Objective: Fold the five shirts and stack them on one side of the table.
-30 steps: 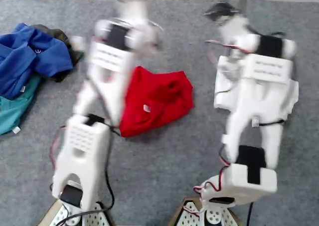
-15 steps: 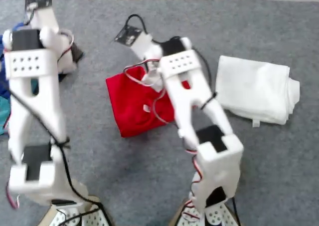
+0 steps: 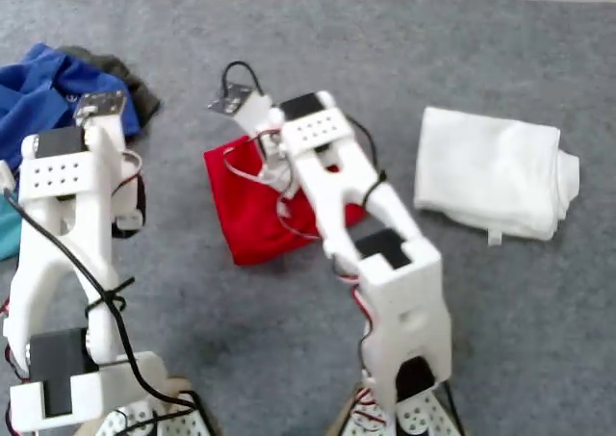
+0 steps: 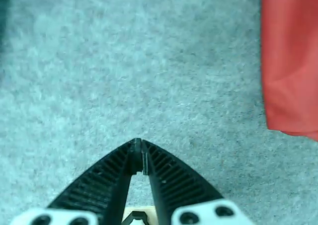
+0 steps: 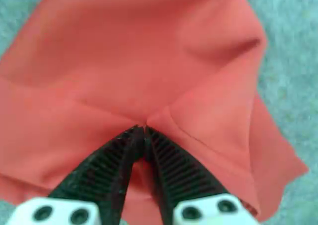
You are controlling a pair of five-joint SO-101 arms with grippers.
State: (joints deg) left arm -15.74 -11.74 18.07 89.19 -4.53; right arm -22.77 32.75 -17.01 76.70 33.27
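Red shirt (image 3: 245,226): mid-table, part-folded. Right gripper (image 5: 144,130): fingers closed, empty, on or just over its cloth, likely to smooth it. Left gripper (image 4: 139,144): fingers closed, empty, just left. White shirt (image 3: 491,171): folded, right side.

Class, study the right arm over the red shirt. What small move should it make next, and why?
Probably a small smoothing press with the shut fingers. The right gripper looks shut and empty, on or just over the red shirt, which already lies roughly folded. The folded white shirt lies apart from it on the table, a likely place to stack.
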